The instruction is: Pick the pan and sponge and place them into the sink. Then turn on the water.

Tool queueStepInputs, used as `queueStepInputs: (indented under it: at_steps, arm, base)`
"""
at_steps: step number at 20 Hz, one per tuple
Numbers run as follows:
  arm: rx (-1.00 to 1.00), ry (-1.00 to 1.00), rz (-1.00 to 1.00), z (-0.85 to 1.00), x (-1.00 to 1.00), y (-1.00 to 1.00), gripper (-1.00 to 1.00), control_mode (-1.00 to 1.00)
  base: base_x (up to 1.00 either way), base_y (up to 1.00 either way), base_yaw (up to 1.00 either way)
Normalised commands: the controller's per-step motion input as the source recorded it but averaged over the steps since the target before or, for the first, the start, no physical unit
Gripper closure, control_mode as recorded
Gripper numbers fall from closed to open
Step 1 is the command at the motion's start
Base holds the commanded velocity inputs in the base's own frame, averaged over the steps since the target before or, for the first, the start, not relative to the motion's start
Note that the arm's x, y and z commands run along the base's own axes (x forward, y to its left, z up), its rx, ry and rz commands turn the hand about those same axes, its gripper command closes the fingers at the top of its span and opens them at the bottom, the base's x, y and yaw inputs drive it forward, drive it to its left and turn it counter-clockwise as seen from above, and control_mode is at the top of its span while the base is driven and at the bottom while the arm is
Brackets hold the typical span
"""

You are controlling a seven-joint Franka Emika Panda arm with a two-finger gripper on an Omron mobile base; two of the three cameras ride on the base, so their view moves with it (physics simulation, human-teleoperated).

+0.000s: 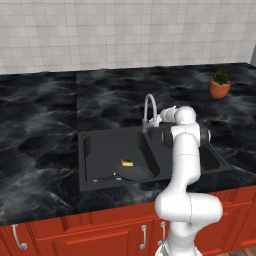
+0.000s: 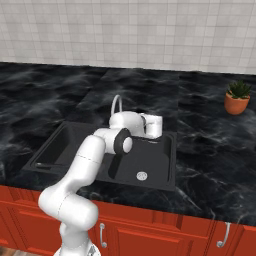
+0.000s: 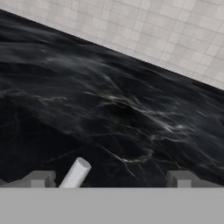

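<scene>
The black sink (image 1: 81,161) holds the dark grey pan (image 1: 134,173) in its left basin, the thin handle pointing left. The yellow and green sponge (image 1: 127,162) lies at the pan's back edge. My gripper (image 1: 160,120) hovers behind the sink, just right of the silver arched faucet (image 1: 150,106). In the hand view the gripper (image 3: 111,179) is open and holds nothing; a pale faucet lever (image 3: 77,172) pokes up beside the left fingertip (image 3: 41,178). In the right base view my hand (image 2: 153,125) is over the sink's (image 2: 173,165) back rim. The water is out of view.
Black marble counter (image 1: 40,120) runs along both sides of the sink, backed by a tiled wall (image 1: 125,30). A potted plant (image 1: 220,83) stands at the far right. Red cabinet doors (image 1: 100,235) are below the counter edge.
</scene>
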Motion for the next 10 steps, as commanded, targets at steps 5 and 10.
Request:
queueStepInputs:
  at_steps: [5,10]
  arm:
    - [0.00,0.05,0.00,-0.45,0.32,-1.00,-1.00,-1.00]
    - [0.00,0.06,0.00,-0.50,0.35,-1.00,-1.00,-1.00]
  base:
    - [0.00,0.00,0.00]
    - [0.00,0.00,0.00]
